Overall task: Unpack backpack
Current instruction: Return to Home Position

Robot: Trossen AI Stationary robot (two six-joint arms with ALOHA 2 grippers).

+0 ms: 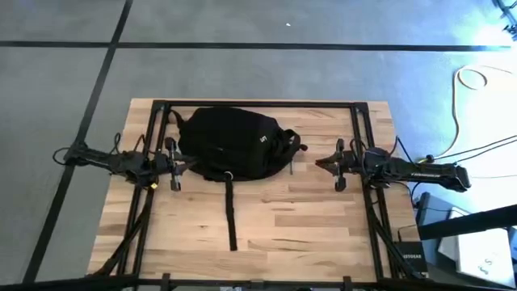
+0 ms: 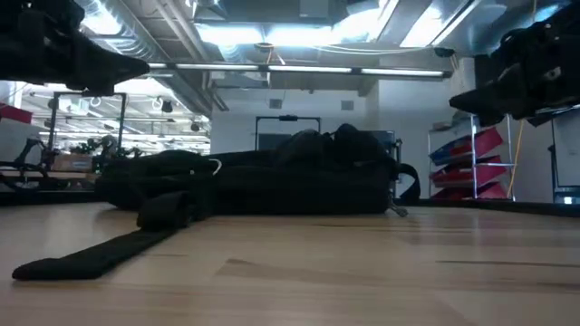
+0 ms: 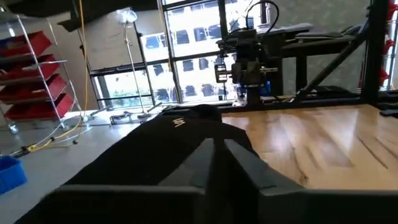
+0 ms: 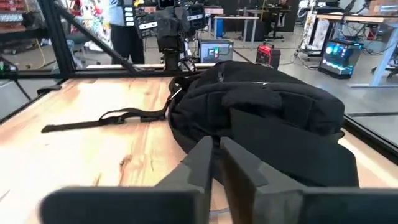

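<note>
The black backpack (image 1: 234, 141) lies flat on the wooden table (image 1: 307, 234), toward its far edge. One long black strap (image 1: 231, 214) trails over the wood toward the near edge. My left gripper (image 1: 186, 164) hovers shut beside the backpack's left side; the low view shows my left gripper (image 2: 136, 65) well above the table. My right gripper (image 1: 319, 162) is shut too, off the backpack's right side and clear of it, and the low view shows my right gripper (image 2: 458, 101) raised as well. In the right wrist view the backpack (image 4: 267, 106) bulges just beyond the fingers.
Black frame rails (image 1: 363, 137) run along the table's sides and far edge. Bare wood (image 1: 307, 210) lies between the strap and the right rail. A person (image 4: 124, 31) stands in the room beyond the table's left side. Cables (image 1: 468, 89) lie on the floor at the right.
</note>
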